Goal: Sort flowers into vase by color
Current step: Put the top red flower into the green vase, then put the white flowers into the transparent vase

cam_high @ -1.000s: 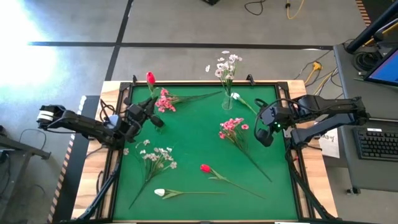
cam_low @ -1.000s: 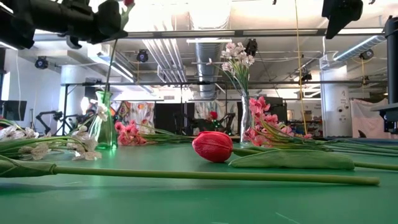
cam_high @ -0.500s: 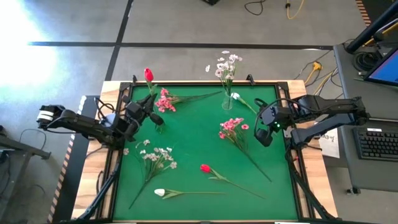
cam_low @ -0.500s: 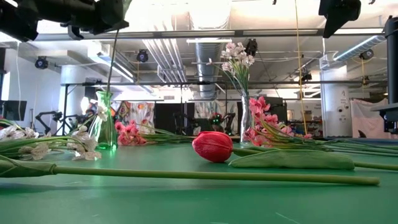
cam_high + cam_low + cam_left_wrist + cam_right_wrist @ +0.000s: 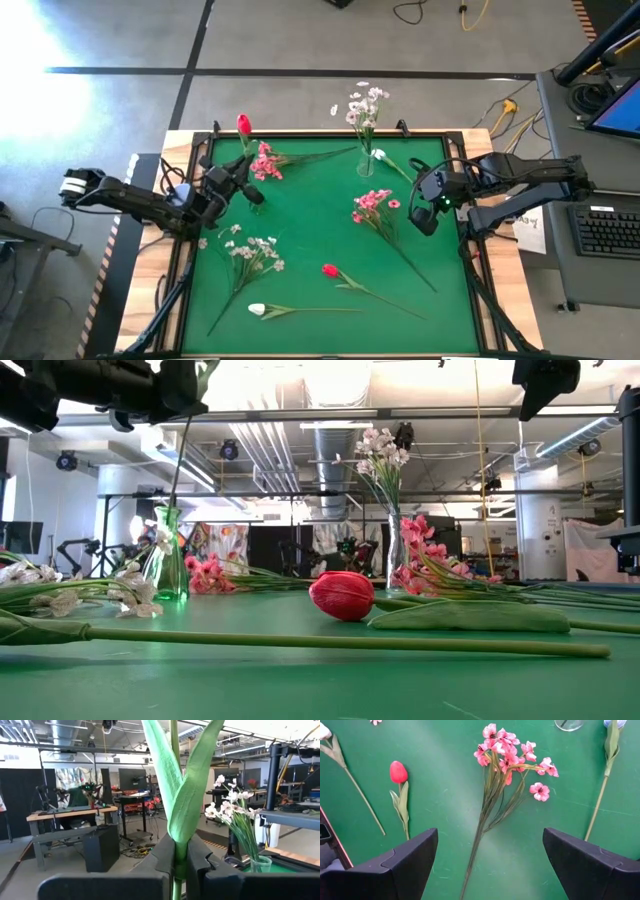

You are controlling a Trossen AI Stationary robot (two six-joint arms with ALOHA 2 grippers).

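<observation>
At left of the high frame, our left gripper (image 5: 232,178) is clamped on a red tulip (image 5: 242,124), stem near upright, directly over the left vase (image 5: 168,565); lowering it straight down looks like the next move. At right, our right gripper (image 5: 424,212) hangs wide and empty, just right of the pink spray (image 5: 374,204) lying lengthwise before it.
</observation>
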